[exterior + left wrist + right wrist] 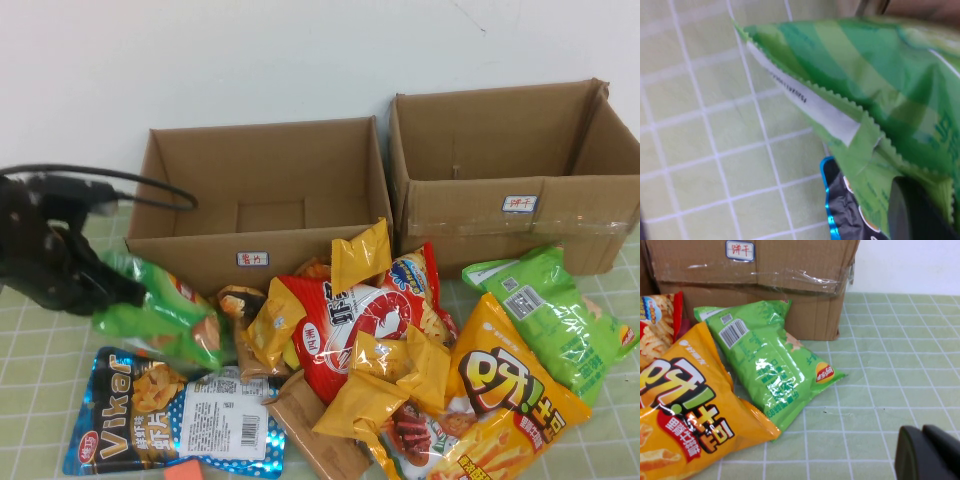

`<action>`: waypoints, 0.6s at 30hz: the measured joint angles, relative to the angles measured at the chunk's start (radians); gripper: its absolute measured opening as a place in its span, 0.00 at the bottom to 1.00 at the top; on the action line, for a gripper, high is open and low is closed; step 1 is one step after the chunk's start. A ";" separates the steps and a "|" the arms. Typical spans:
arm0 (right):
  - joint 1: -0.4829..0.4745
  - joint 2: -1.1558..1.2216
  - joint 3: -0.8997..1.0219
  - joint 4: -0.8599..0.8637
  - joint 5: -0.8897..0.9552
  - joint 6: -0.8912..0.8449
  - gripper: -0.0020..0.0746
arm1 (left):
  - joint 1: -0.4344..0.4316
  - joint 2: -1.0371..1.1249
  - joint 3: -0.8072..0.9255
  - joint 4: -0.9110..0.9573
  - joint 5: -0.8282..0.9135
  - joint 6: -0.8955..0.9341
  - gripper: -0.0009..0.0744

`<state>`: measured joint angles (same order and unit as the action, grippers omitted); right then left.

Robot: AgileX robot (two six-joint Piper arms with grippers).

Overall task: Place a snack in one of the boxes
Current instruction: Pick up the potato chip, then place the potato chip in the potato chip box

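Observation:
My left gripper (112,292) is at the table's left, shut on the end of a green chip bag (165,318), which it holds tilted just above the table in front of the left cardboard box (262,246). In the left wrist view the green bag (865,75) fills most of the frame's right half, with one dark finger (912,210) against it. The right cardboard box (510,215) stands at the back right. My right gripper (923,442) shows only in the right wrist view, shut and empty, high over the green mat to the right of the pile.
A pile of snacks lies in front of the boxes: a blue Viker bag (170,415), a red shrimp-chip bag (350,320), yellow packets (385,380), an orange bag (510,400) and a second green bag (555,310). The blue bag (842,212) lies under the held one.

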<state>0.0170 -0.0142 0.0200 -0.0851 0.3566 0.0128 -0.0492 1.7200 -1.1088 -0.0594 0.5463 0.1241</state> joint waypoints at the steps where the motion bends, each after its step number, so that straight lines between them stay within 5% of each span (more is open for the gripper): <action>1: 0.000 0.000 0.000 0.000 0.000 0.000 0.02 | 0.000 -0.032 0.000 -0.001 0.005 0.009 0.02; 18: 0.000 0.000 0.000 0.000 0.000 0.000 0.02 | 0.000 -0.521 0.000 -0.412 0.046 0.366 0.01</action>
<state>0.0170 -0.0142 0.0200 -0.0851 0.3566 0.0128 -0.0492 1.1992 -1.1088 -0.4713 0.5920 0.4904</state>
